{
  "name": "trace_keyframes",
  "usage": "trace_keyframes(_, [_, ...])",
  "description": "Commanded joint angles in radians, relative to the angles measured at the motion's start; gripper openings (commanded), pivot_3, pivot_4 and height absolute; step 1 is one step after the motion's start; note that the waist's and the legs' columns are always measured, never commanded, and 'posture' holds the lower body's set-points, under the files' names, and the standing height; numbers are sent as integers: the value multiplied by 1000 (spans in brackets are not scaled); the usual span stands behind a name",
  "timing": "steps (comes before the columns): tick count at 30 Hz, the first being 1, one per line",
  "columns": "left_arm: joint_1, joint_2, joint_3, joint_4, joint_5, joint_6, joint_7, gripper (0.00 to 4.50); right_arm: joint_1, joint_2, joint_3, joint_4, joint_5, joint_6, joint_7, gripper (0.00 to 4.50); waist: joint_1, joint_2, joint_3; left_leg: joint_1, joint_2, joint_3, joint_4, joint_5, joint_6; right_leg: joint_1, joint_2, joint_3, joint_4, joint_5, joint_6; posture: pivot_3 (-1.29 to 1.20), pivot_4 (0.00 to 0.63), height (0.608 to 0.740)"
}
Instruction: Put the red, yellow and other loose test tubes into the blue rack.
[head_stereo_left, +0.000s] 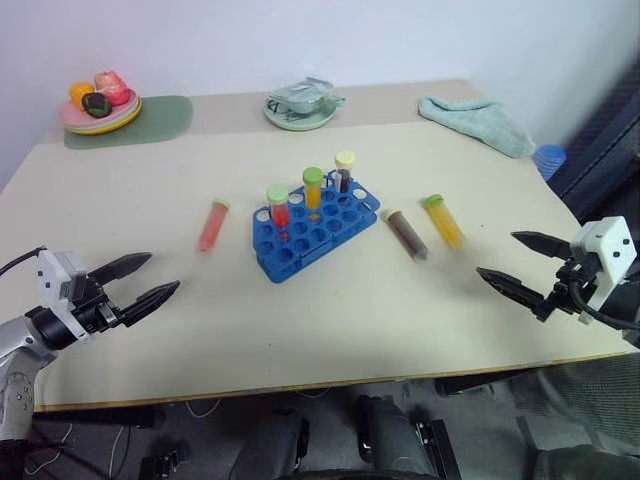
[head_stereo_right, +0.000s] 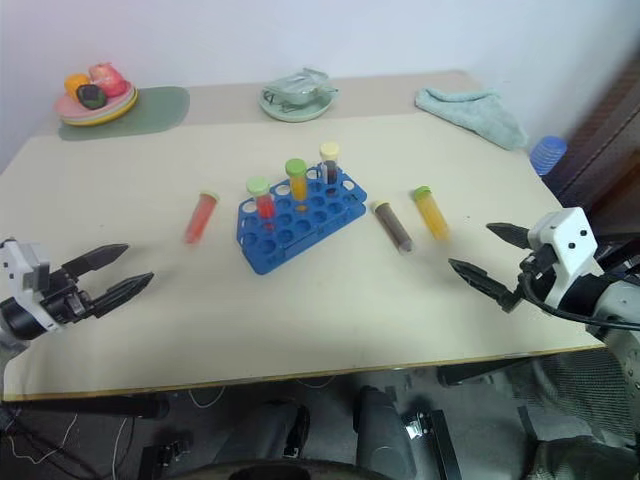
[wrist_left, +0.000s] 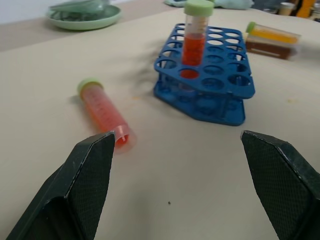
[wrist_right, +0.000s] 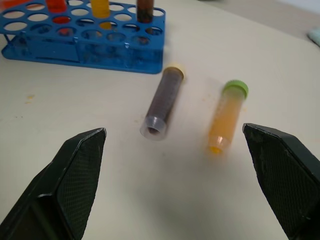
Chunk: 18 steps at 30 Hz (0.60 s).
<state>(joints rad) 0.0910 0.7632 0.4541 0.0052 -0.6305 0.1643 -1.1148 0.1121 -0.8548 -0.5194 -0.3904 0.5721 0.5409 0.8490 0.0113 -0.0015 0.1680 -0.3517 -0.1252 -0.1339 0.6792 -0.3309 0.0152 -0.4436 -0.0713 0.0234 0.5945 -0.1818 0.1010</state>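
Blue rack (head_stereo_left: 315, 228): three tubes seated upright. Red tube (head_stereo_left: 213, 225) lies left of rack; brown tube (head_stereo_left: 407, 234) and yellow tube (head_stereo_left: 443, 220) right. Left end effector (head_stereo_left: 140, 281), right end effector (head_stereo_left: 520, 264): fingers apart, empty. Risk: round tubes roll when nudged; rack tips if insertion misaligned.

Behind the blue rack (head_stereo_left: 314, 232), what lies in the green dish (head_stereo_left: 300, 112) is too crumpled to name. The food on the pink plate (head_stereo_left: 98, 118) is too small to identify. The blue object (head_stereo_left: 549, 158) beyond the rack is partly hidden.
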Motion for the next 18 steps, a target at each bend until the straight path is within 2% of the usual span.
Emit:
trace_keyframes(1, [-14,13,4,-12,6,1,-9,4102,-17,-10,-21,-49,14,13,-23,4488,-1,0,0,-1,0,0,0,0,0,-1,0,0,0,0,0,0,150,740])
trace_keyframes(13, [-52,-5,-4,-19,3,13,-13,4102,-40,-15,-13,-82,23,52,-54,4488,3,1,1,-2,0,0,0,-1,-1,-2,0,0,0,0,0,0,150,740])
trace_keyframes(18, [-50,-22,-10,-50,-7,29,-1,4102,-96,-20,13,-72,16,50,-68,4488,1,2,1,-1,0,0,0,-1,-1,-2,0,0,0,0,0,0,150,740])
